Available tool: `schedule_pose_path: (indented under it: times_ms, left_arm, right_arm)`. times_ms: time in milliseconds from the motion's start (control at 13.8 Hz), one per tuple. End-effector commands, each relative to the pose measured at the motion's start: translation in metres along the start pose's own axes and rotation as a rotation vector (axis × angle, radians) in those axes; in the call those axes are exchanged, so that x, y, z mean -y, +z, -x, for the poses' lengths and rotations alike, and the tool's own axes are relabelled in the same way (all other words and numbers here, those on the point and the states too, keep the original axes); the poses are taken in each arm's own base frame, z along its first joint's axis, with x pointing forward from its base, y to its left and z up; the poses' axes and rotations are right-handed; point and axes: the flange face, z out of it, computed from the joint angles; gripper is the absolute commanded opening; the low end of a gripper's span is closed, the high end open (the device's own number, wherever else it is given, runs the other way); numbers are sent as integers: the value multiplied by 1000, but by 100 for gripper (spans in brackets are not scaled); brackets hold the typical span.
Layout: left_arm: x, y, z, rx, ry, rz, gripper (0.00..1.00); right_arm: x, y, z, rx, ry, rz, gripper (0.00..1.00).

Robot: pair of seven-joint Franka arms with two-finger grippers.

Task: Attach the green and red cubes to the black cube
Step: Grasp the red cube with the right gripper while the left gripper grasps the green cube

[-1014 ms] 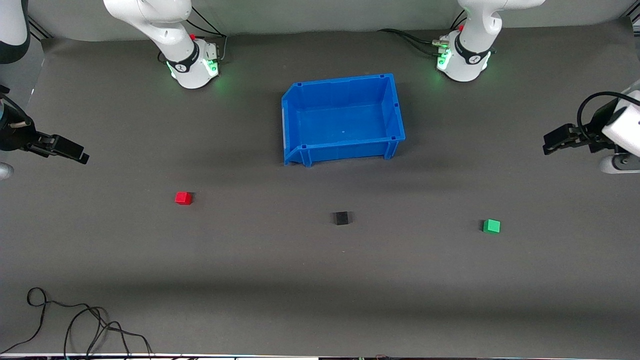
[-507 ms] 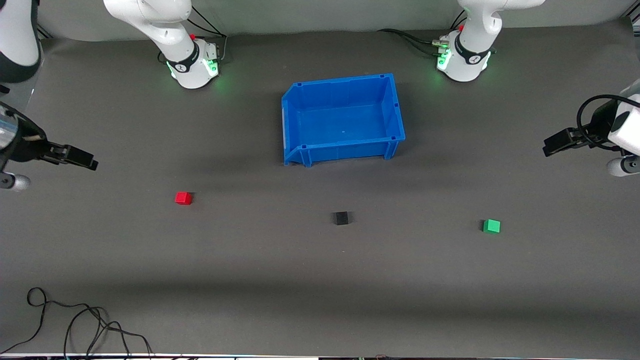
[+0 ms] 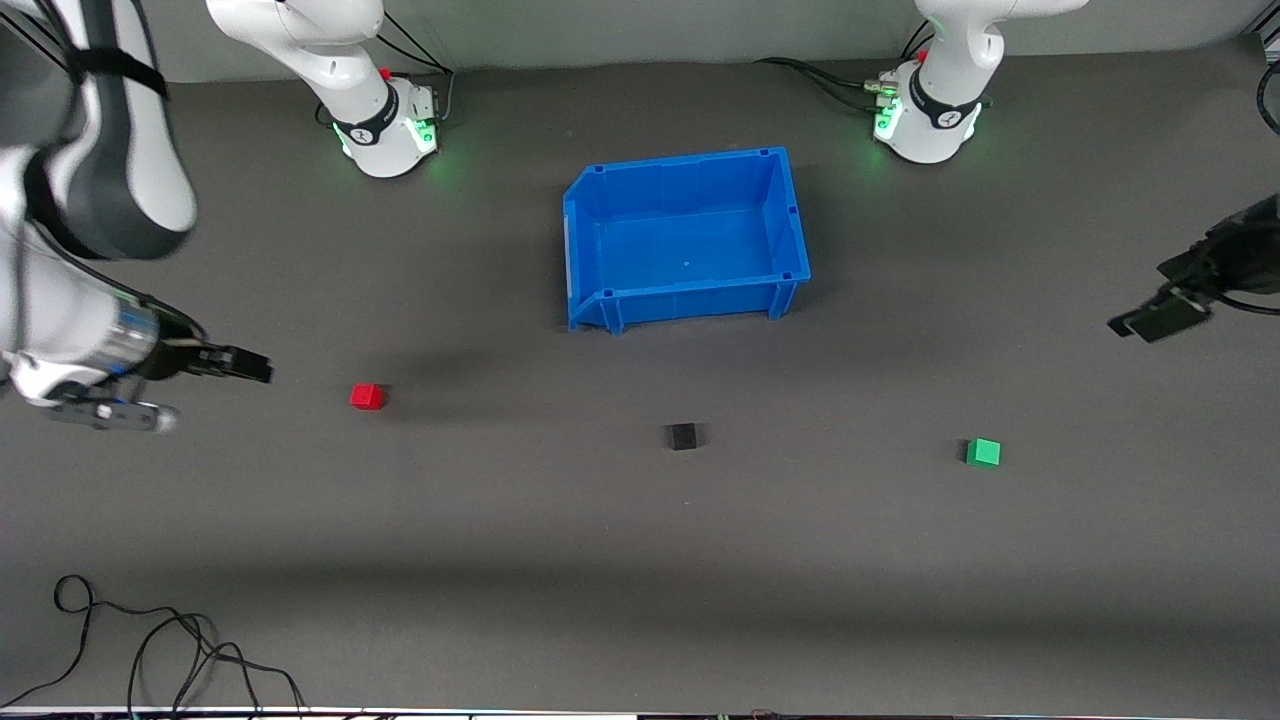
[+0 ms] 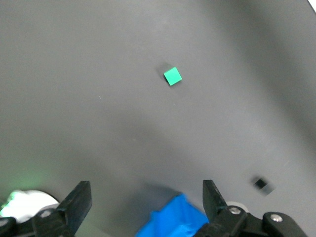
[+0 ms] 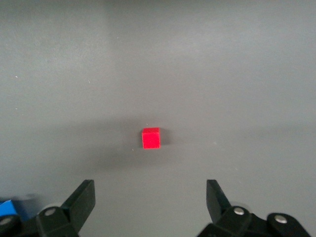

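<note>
Blue bin (image 3: 686,300) near black cube (image 3: 682,436), apart.

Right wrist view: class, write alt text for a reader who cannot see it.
A small red cube sits alone on the grey table, ahead of the right pincer, whose two black fingers stand wide open. A blue bin corner peeks in.

No readable text, labels, brands, numbers or signs on any surface in view
</note>
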Motion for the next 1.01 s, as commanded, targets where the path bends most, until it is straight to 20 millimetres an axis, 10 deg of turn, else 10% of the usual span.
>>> schedule_pose_path:
  times_ms: [0, 942]
  left_arm:
    - [1, 13, -29, 43, -259, 31, 100]
    - [-4, 285, -113, 93, -565, 112, 100]
  right_arm:
    - [12, 42, 1, -34, -22, -5, 100]
    - [9, 244, 7, -49, -23, -16, 98]
